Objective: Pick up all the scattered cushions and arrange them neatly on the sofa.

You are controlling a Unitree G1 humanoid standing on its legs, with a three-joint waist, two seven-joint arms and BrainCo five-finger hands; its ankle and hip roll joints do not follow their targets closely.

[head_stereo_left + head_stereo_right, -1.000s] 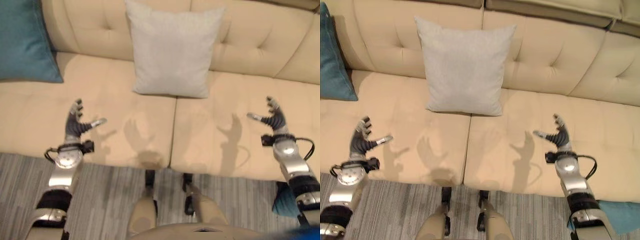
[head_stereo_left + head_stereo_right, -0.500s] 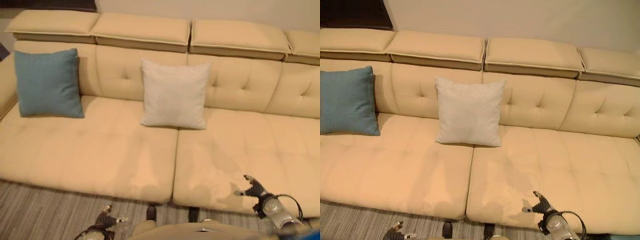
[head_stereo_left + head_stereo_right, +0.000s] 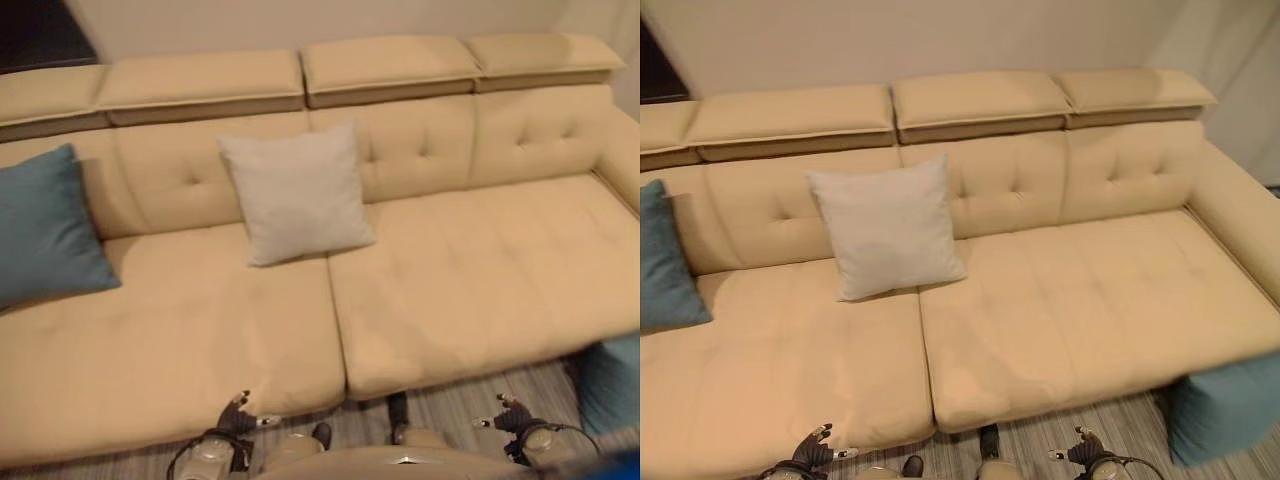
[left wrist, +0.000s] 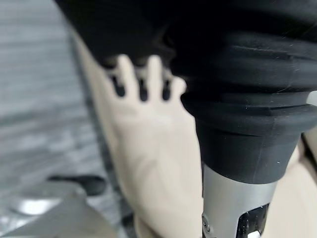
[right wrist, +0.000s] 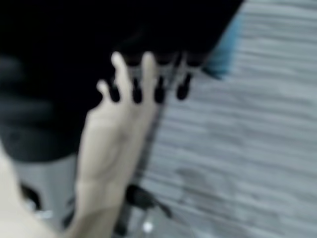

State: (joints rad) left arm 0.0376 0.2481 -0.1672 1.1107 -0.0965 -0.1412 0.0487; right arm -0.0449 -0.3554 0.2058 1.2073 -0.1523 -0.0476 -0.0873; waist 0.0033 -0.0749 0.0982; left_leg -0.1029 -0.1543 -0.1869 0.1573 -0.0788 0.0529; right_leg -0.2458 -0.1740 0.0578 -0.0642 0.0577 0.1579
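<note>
A pale grey cushion (image 3: 295, 195) leans upright against the backrest at the middle of the beige sofa (image 3: 1090, 300). At the sofa's left end a teal cushion (image 3: 45, 235) also rests against the backrest. Another teal cushion (image 3: 1220, 410) lies on the floor by the sofa's right front corner; a corner of it shows in the right wrist view (image 5: 225, 49). My left hand (image 3: 238, 412) and right hand (image 3: 508, 412) hang low in front of the seat edge, both open with fingers spread and empty. The left fingers (image 4: 141, 82) and right fingers (image 5: 143, 79) hold nothing.
The sofa's right seat is bare up to the armrest (image 3: 1240, 215). Grey striped carpet (image 3: 1120, 420) runs along the sofa's front.
The camera has risen and swung right, bringing the sofa's right end and the floor cushion into view. Both hands have dropped from above the seat to below its front edge.
</note>
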